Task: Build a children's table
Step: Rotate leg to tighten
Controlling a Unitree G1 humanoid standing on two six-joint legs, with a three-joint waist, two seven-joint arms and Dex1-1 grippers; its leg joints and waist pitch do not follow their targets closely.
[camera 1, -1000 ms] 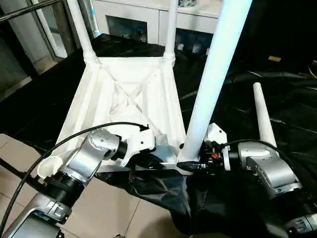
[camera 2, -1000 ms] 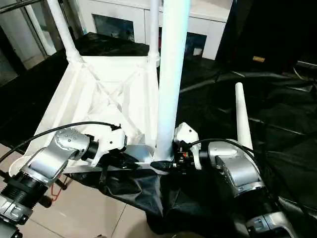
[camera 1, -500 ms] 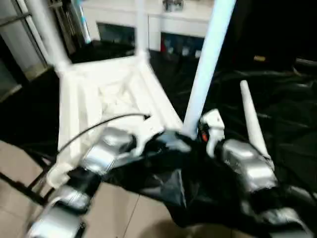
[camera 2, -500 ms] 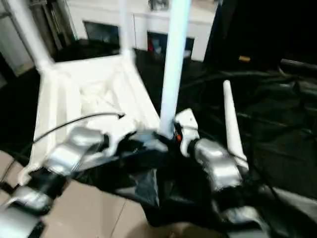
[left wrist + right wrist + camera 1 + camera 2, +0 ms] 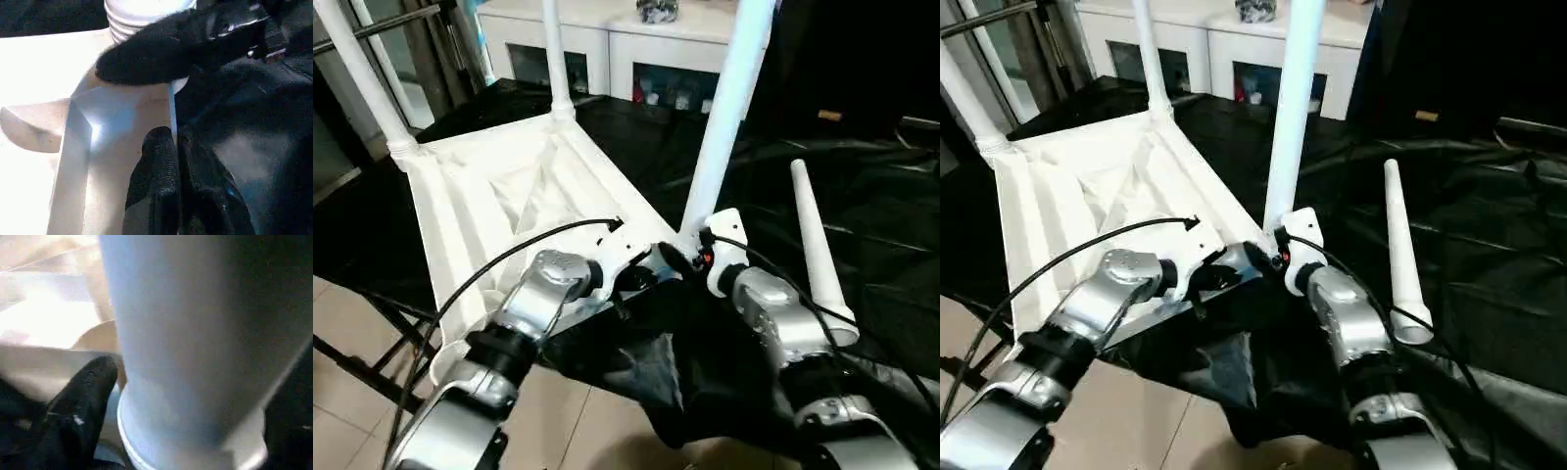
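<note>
The tabletop (image 5: 499, 186) lies underside-up at left centre, three legs (image 5: 724, 108) standing upright in its corners. A fourth leg (image 5: 815, 250) lies lengthwise at right. The left tool (image 5: 173, 147) is pinched on the tabletop's rim; the right tool (image 5: 690, 257) is spread around the near leg's base.

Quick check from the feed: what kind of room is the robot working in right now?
Probably an indoor room set up as a work area, not a proper workshop. A white cabinet with glass doors stands at the back, the floor is pale tile, and black sheeting is spread under the upturned tabletop.
</note>
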